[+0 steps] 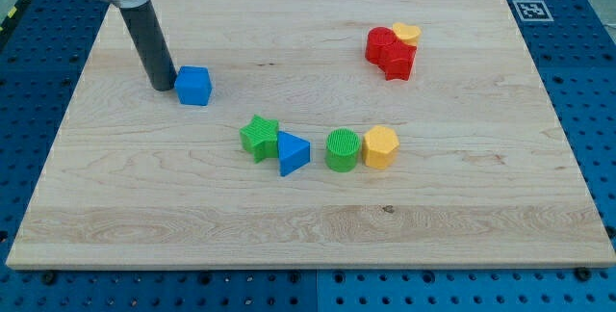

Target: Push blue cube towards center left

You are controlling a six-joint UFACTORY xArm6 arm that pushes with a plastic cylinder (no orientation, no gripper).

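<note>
The blue cube (193,86) sits on the wooden board (308,206) in the upper left part of the view. My tip (161,86) rests on the board just left of the cube, touching or nearly touching its left face. The dark rod rises from there to the view's top left.
A green star (259,137) touches a blue triangular block (293,151) near the middle. A green cylinder (342,149) and a yellow hexagonal block (380,146) stand side by side to their right. Two red blocks (389,52) and a yellow heart (407,33) cluster at upper right.
</note>
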